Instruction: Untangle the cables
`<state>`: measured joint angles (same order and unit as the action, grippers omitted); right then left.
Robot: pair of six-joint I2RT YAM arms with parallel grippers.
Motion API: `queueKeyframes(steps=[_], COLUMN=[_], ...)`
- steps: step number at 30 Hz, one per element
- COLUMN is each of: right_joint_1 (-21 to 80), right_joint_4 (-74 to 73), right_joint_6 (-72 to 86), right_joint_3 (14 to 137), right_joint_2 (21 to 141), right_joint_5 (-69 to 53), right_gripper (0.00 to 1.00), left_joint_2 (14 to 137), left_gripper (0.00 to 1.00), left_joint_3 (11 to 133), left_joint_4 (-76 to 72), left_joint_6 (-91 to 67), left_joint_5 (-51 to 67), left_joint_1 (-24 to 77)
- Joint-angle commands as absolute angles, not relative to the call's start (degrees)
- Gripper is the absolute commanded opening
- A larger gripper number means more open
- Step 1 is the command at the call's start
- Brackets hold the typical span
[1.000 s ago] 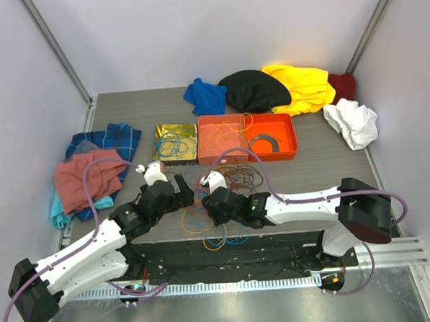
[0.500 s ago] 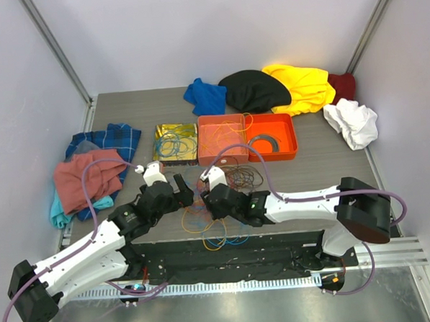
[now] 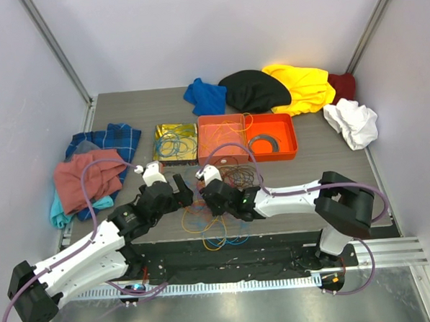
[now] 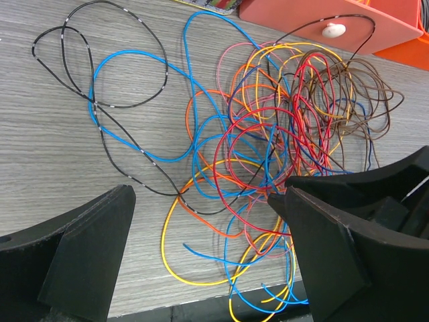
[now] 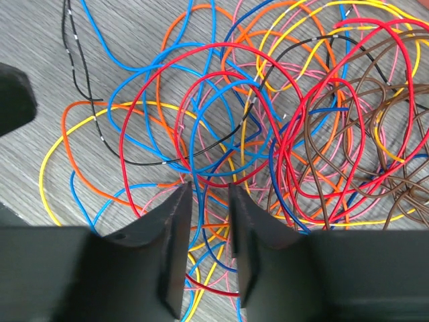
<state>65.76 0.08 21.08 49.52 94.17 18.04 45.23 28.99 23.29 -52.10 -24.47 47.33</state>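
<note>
The cables (image 3: 219, 210) lie in a loose tangle of red, blue, orange, yellow, pink, brown and black loops at the table's near edge. My left gripper (image 3: 182, 186) hangs wide open over the tangle's left side (image 4: 268, 141); between its jaws (image 4: 201, 198) there are yellow, orange, blue, red and pink strands lying on the wood. My right gripper (image 3: 206, 196) is low over the middle of the cables (image 5: 268, 127). Its jaws (image 5: 210, 189) are open by a narrow gap, with blue, orange and yellow strands running through the gap.
An orange tray (image 3: 222, 158) with a grey coiled ring (image 3: 263, 144) stands just behind the tangle, beside a salmon-pink box, with a gold box (image 3: 176, 157) of more wire beyond it. Folded cloths (image 3: 86, 178) lie at the left, more clothes (image 3: 269, 89) at the back. The table's front edge (image 4: 201, 310) is close.
My right arm has reached further left and forward into the tangle and its jaws have narrowed. The left arm has barely moved and stays wide open.
</note>
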Motion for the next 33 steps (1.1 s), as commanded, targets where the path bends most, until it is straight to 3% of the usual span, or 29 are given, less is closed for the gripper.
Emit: queueKeyframes(steps=[1, 5, 12, 17, 25, 29, 33], right_joint_1=[65.6, 65.7, 65.8, 65.8, 65.9, 65.8, 65.9], right_joint_4=[3.1, -1.6, -16.9, -29.0, -33.2, -34.2, -33.9], right_joint_6=[21.3, 22.1, 13.5, 11.2, 11.3, 11.2, 11.8], right_joint_3=[51.9, 53.9, 70.6, 84.1, 91.6, 94.5, 93.2], right_joint_2=[93.3, 87.1, 67.2, 67.3, 65.8, 66.3, 66.4], right_joint_5=[17.7, 20.8, 27.1, 27.2, 25.9, 25.5, 26.7], right_gripper=[0.24, 0.01, 0.01, 0.01, 0.01, 0.01, 0.01], left_joint_2=[44.3, 43.9, 41.8, 36.8, 26.5, 27.2, 28.3], left_gripper=[1.00, 1.00, 1.00, 1.00, 1.00, 1.00, 1.00], left_joint_3=[29.0, 29.0, 28.0, 24.7, 16.2, 16.2, 19.7], left_joint_4=[22.7, 22.9, 17.8, 7.4, -14.7, -20.6, -17.3], left_joint_6=[-52.1, -52.1, -49.8, -47.3, -40.7, -38.1, -37.9], left_joint_5=[-26.4, -26.8, -26.9, -23.5, -18.0, -15.9, -18.3], left_joint_1=[47.4, 47.4, 47.4, 47.4, 47.4, 47.4, 47.3])
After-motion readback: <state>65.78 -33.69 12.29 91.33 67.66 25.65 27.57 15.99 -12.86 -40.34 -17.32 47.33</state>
